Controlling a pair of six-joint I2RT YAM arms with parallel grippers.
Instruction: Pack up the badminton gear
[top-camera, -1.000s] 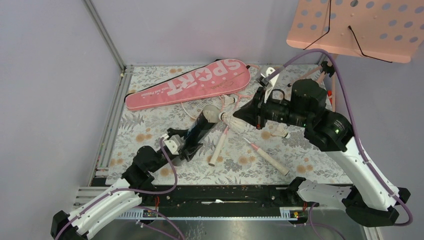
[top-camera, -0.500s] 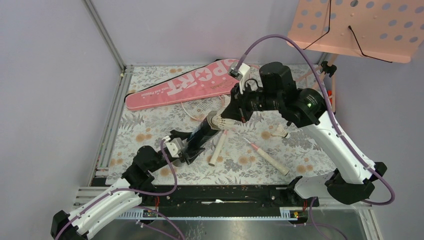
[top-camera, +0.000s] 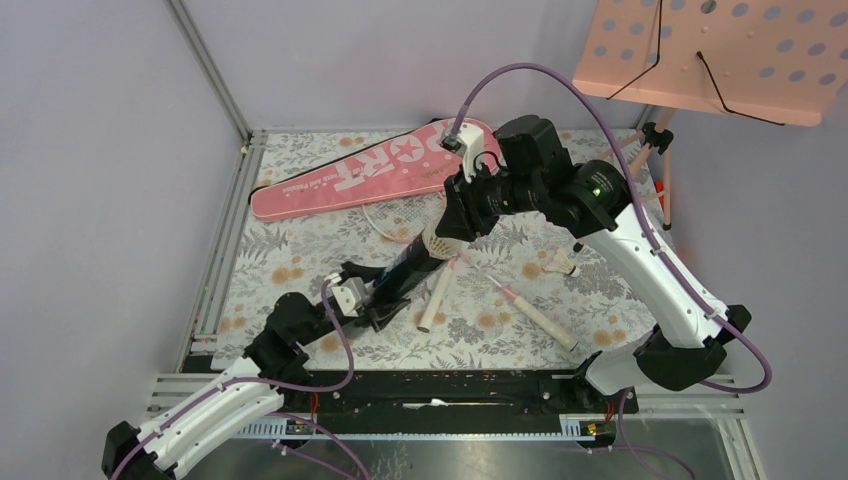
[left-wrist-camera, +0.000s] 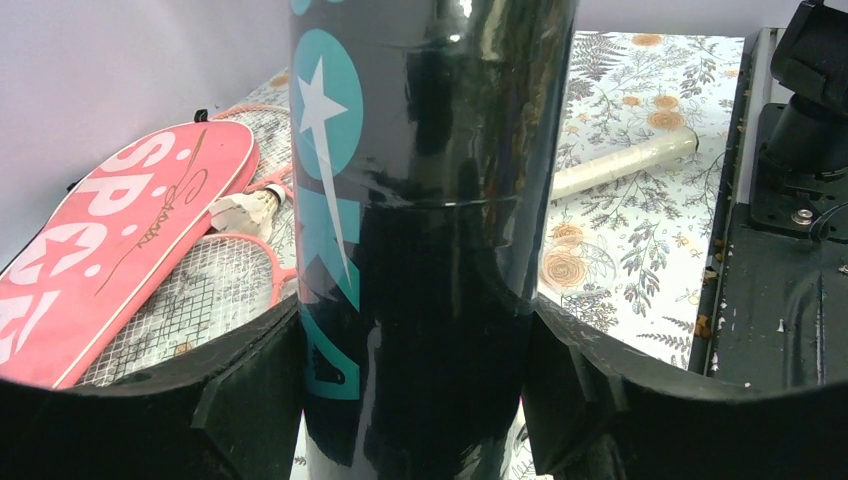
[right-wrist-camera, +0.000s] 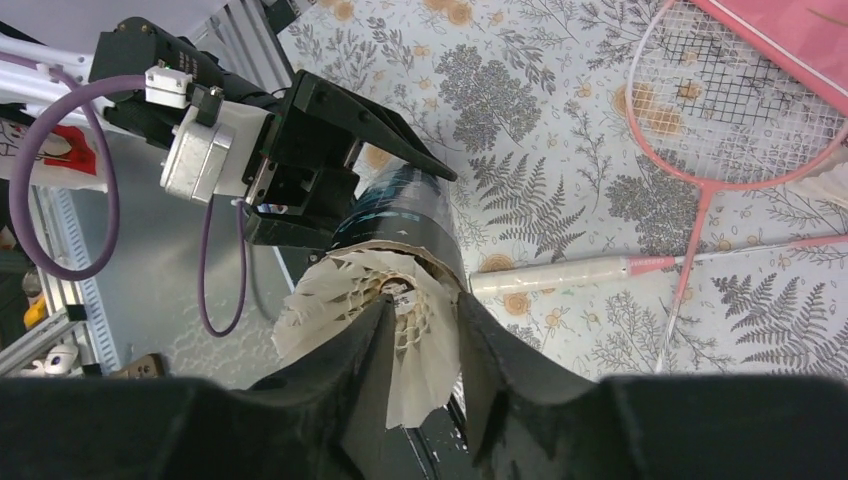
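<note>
On the floral-clothed table (top-camera: 290, 250), the left gripper (left-wrist-camera: 415, 375) clamps the black tube (left-wrist-camera: 430, 180) near its lower end and holds it tilted toward the right gripper (right-wrist-camera: 422, 300). The right gripper's fingers stand narrowly apart on either side of a white shuttlecock (right-wrist-camera: 335, 290) seated at the tube's mouth (whether they actually pinch the feathers, I cannot tell). Pink rackets (right-wrist-camera: 740, 110) lie on the cloth beside the tube. The pink "SPORT" bag (top-camera: 370, 165) rests at the table's far side.

Far right, my pink perforated music stand (top-camera: 720, 55) overhangs the table's corner. A floral cloth (top-camera: 300, 250) covers my table, with a metal post (top-camera: 205, 65) in the far left corner.
</note>
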